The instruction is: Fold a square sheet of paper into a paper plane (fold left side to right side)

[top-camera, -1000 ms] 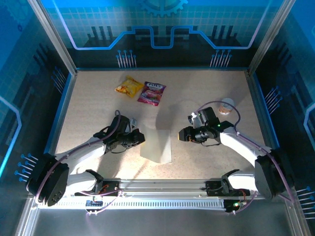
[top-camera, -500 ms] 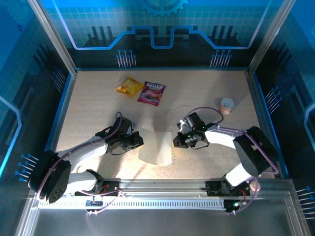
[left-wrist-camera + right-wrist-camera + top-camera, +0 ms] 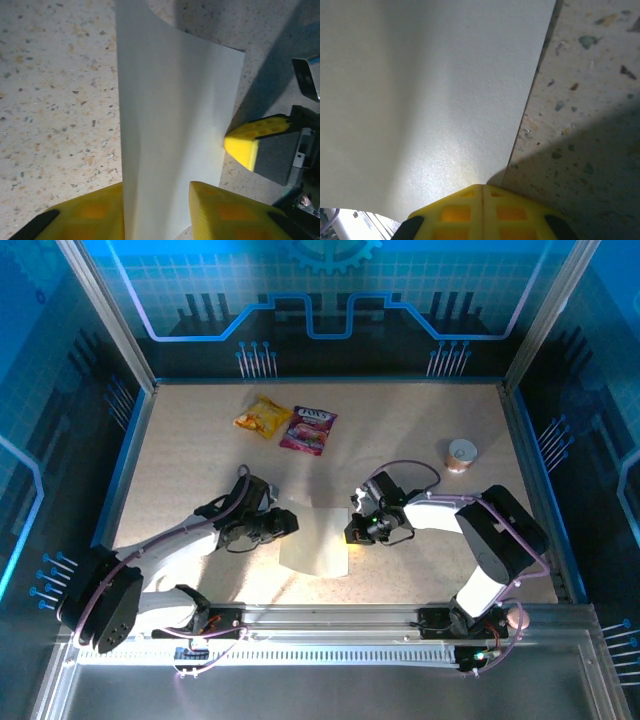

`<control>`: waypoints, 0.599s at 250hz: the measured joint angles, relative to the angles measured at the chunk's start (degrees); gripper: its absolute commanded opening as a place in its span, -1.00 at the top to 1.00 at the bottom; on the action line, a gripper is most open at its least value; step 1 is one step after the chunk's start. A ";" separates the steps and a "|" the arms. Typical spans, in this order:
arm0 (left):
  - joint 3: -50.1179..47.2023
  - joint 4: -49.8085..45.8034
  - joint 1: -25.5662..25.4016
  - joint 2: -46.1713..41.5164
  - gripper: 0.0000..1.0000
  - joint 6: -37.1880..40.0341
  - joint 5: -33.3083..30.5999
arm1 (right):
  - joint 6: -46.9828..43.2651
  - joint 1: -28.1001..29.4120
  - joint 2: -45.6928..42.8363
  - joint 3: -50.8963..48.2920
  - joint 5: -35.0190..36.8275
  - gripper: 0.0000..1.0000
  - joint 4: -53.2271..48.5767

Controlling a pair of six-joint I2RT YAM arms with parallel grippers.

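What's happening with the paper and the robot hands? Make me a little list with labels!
paper: square sheet of paper, white, bent up, not lying flat
left gripper: open, one finger on each side of the raised paper
right gripper: shut, tip touching the paper near its right edge
snacks: yellow packet and pink packet, side by side at the far end
cup: small white cup, far right
progress: no pointed dart shape yet

A robotics lab test cell: a speckled counter (image 3: 200, 430) fenced by aluminium frame posts (image 3: 105, 312) and blue wall panels (image 3: 330, 300) printed with circuit traces, with a left arm (image 3: 170, 540) and right arm (image 3: 440, 512) bolted to a rail (image 3: 330, 618).
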 measured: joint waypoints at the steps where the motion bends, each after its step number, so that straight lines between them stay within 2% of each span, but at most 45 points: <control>1: 0.00 0.02 0.00 0.00 0.19 -0.04 0.04 | 0.00 0.00 0.00 0.00 0.00 1.00 0.02; 75: 2.21 4.37 -3.23 0.76 -0.04 -0.42 3.85 | -0.22 0.02 0.28 0.20 -0.11 1.00 0.04; 150: 4.90 10.38 -8.07 9.42 -0.08 -0.57 4.87 | -0.20 0.26 0.33 0.26 0.04 1.00 0.15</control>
